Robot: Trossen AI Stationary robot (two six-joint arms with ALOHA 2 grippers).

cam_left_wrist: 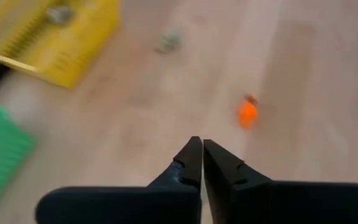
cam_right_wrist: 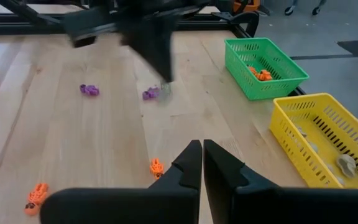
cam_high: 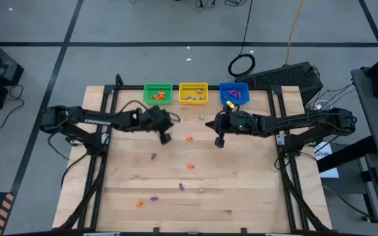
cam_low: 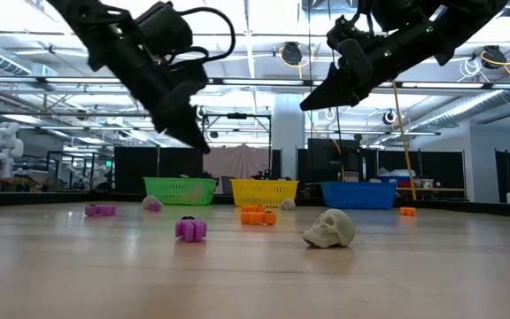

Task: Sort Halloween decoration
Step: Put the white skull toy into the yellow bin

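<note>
In the high view, the left gripper (cam_high: 165, 138) hangs left of centre over the wooden table (cam_high: 241, 190), below the green basket (cam_high: 157, 92). Its fingers are pressed together with nothing between them, as the left wrist view shows (cam_left_wrist: 202, 149); an orange trinket (cam_left_wrist: 247, 114) lies on the wood just ahead of the tips.

Along the table's upper edge stand three baskets in a row: the green basket holding orange pieces, then the yellow basket (cam_high: 193, 92) with pale pieces, then the blue basket (cam_high: 234, 93) with purple ones.

Loose Halloween decoration lies scattered on the table's middle and lower part: a purple piece (cam_high: 153, 156) left of centre, an orange one (cam_high: 138, 204) and a purple one (cam_high: 154, 198) lower left, an orange trinket (cam_high: 188, 139) between the two grippers, another orange piece (cam_high: 190, 166) below it, a purple piece (cam_high: 181, 187) and a pale one (cam_high: 201, 191) lower centre, and a pale piece (cam_high: 202, 118) near the yellow basket. In the low view a pale skull (cam_low: 330, 228) sits at lower centre-right.

The right gripper (cam_high: 220, 141) hovers right of centre, below the blue basket, its fingers closed and empty (cam_right_wrist: 202, 149).
</note>
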